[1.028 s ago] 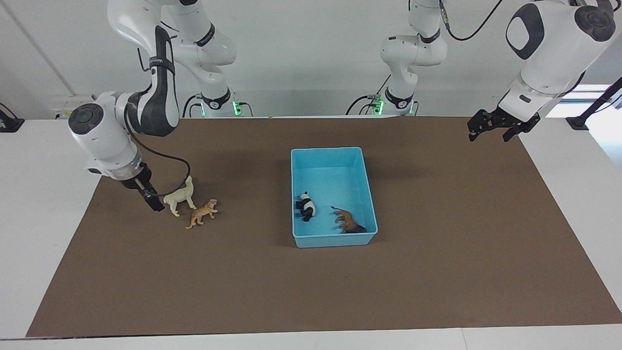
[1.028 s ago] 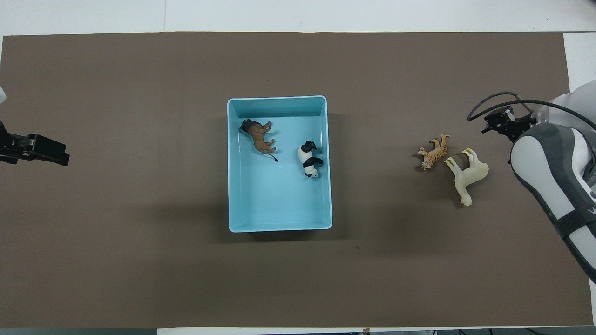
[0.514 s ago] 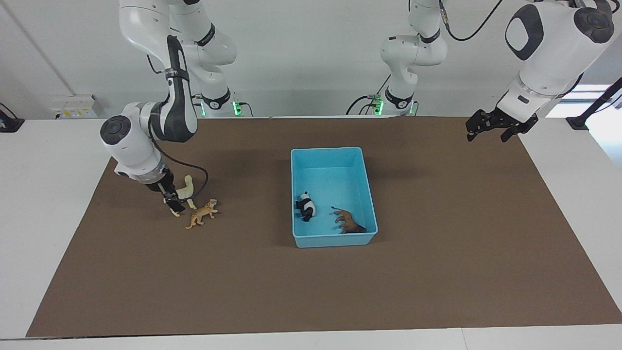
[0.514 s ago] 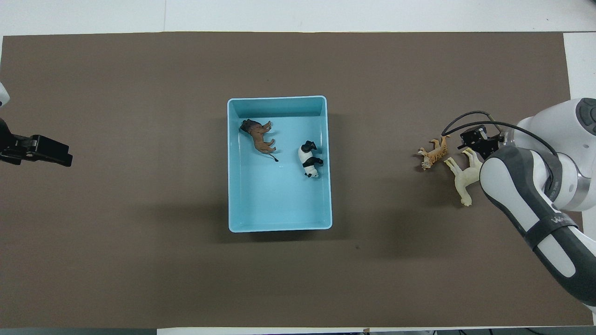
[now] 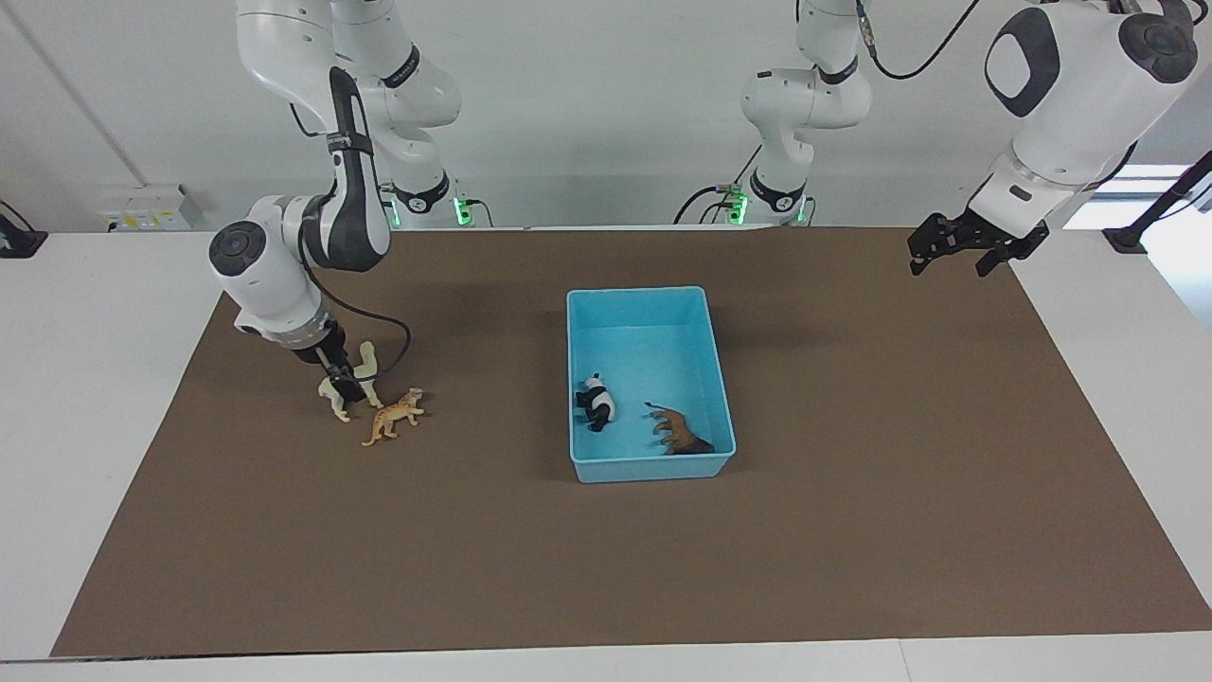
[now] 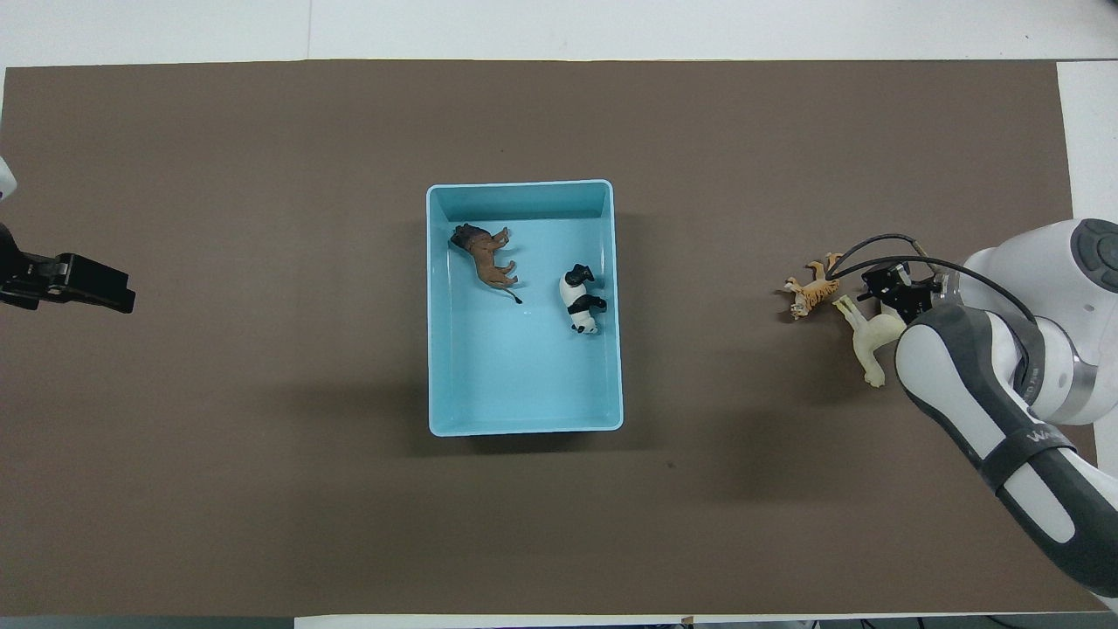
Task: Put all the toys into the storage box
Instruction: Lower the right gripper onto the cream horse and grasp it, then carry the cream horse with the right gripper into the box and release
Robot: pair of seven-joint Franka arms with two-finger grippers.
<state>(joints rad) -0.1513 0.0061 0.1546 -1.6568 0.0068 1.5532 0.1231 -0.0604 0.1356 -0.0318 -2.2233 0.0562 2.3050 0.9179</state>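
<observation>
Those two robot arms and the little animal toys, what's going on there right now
The arms are tidying toys into the light blue storage box. The panda and lion already lie in it. The right gripper is down at the cream llama, jaws open around its body, not yet closed. The orange striped cat lies beside the llama on the brown mat. The left gripper waits, open, over the mat's edge at its own end.

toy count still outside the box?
2. The cream llama lies under the right pincer, toward the right arm's end of the table; the orange cat lies beside it on the mat. None look hidden.
</observation>
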